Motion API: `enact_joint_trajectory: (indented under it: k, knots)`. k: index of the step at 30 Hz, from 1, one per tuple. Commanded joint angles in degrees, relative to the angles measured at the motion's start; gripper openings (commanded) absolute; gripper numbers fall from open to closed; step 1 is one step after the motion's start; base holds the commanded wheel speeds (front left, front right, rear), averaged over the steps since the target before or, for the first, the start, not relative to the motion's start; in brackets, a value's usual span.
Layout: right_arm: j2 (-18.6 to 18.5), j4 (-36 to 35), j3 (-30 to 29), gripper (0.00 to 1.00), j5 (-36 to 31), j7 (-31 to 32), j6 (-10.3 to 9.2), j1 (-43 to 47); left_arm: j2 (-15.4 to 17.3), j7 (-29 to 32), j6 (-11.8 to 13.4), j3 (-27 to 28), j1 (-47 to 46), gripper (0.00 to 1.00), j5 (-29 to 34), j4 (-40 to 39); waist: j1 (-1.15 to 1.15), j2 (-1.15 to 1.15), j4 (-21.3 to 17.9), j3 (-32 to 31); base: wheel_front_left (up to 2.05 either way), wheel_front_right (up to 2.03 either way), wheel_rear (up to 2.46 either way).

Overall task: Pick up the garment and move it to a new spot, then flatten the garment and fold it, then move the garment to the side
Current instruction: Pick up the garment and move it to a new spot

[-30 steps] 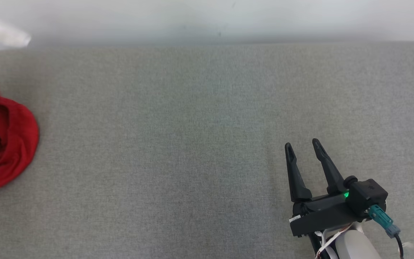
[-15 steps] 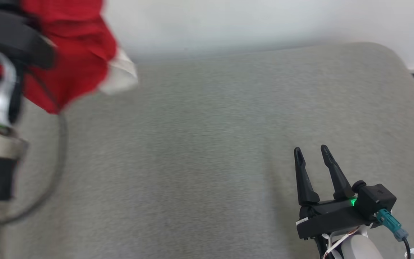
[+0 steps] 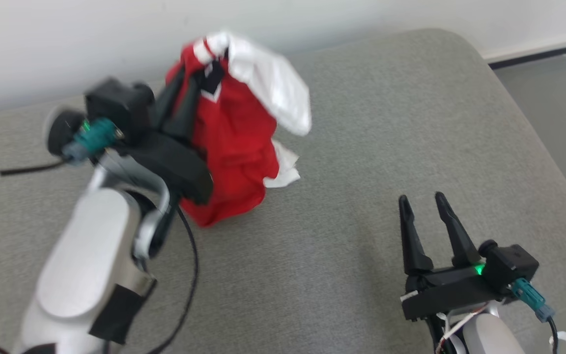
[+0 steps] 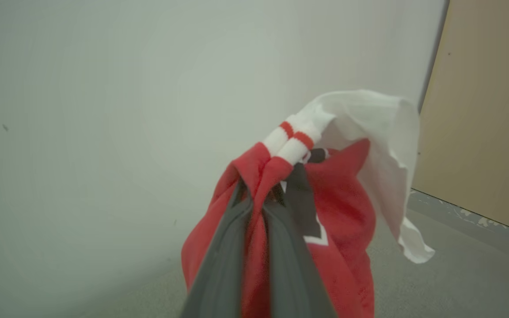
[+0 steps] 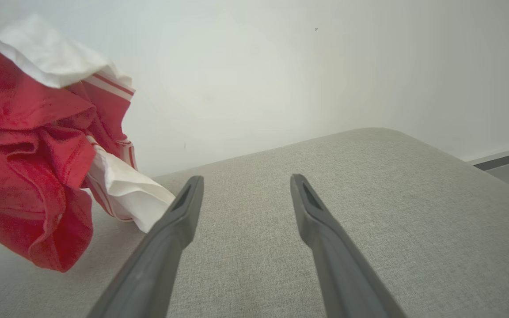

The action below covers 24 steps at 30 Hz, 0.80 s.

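Observation:
The garment (image 3: 234, 142) is red with white sleeves and hangs bunched in the air above the grey padded surface (image 3: 361, 147). My left gripper (image 3: 187, 86) is shut on it near its top. In the left wrist view the two fingers pinch red cloth at my left gripper (image 4: 261, 194), and the garment (image 4: 343, 207) drapes below with a white sleeve flung out to the right. My right gripper (image 3: 421, 197) stands open at the lower right, holding nothing. From the right wrist, my right gripper (image 5: 246, 180) points over bare padding, with the garment (image 5: 24, 145) to its left.
A pale wall (image 3: 67, 39) runs along the back edge of the padded surface. The surface ends in a rounded corner at the far right, with grey floor (image 3: 558, 88) beyond it. A tan panel (image 4: 480, 110) stands at the right of the left wrist view.
The head camera has turned. The garment, which lay partly on the surface at the far left, now hangs off it, carried by my left gripper toward the middle. The right gripper has stayed open.

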Motion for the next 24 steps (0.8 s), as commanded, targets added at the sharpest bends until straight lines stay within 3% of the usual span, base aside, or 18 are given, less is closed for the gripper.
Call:
enact_joint_trajectory:
  k: [1, 11, 12, 13, 14, 21, 24]
  knots:
    - [0.01, -0.11, 0.45, 1.00, 0.37, -0.16, 0.21, -0.56, -0.56, -0.49, -0.48, -0.61, 1.24, 0.00, -0.21, 1.60, 0.00, 0.00, -1.42, 1.11, 0.00, 0.00, 0.00]
    - [0.01, 0.80, 0.72, 1.00, 0.77, -0.16, 0.21, -1.24, -4.95, -4.61, -2.89, -7.17, 4.33, 0.00, -0.26, 18.59, 0.00, 0.00, -2.05, 1.81, 0.00, 0.00, 0.00]
    - [0.00, 0.90, 0.58, 1.00, 0.61, -0.17, 0.21, -1.35, -5.13, -5.16, -3.03, -7.76, 3.89, 0.47, 0.21, 19.82, 0.00, 0.00, -1.84, 1.74, 0.00, 0.00, 0.00]
    - [0.00, 1.00, 0.49, 1.00, 0.44, -0.16, 0.21, -1.50, -5.26, -5.75, -3.17, -8.38, 3.37, 0.88, 0.70, 20.88, 0.00, 0.00, -1.59, 1.63, 0.00, 0.00, 0.00]
    - [0.01, 1.10, 0.42, 1.00, 0.28, -0.16, 0.21, -1.57, -5.62, -6.56, -3.23, -8.59, 2.84, 1.00, 0.71, 21.56, 0.00, 0.00, -1.30, 1.45, 0.00, 0.00, 0.00]
    - [-0.01, 1.21, -0.30, 1.00, -0.59, -0.16, 0.21, -0.23, -7.13, -11.22, -3.39, -8.73, 1.00, 1.00, -0.19, 20.41, 0.00, 0.00, 1.59, -0.72, 0.00, 0.00, 0.00]
    - [-0.02, 1.38, -0.55, 1.00, -1.16, -0.16, 0.21, 0.28, -6.17, -12.95, -2.69, -7.66, 1.36, 1.00, -0.49, 18.27, 0.00, 0.00, 3.27, -2.16, 0.00, 0.00, 0.00]
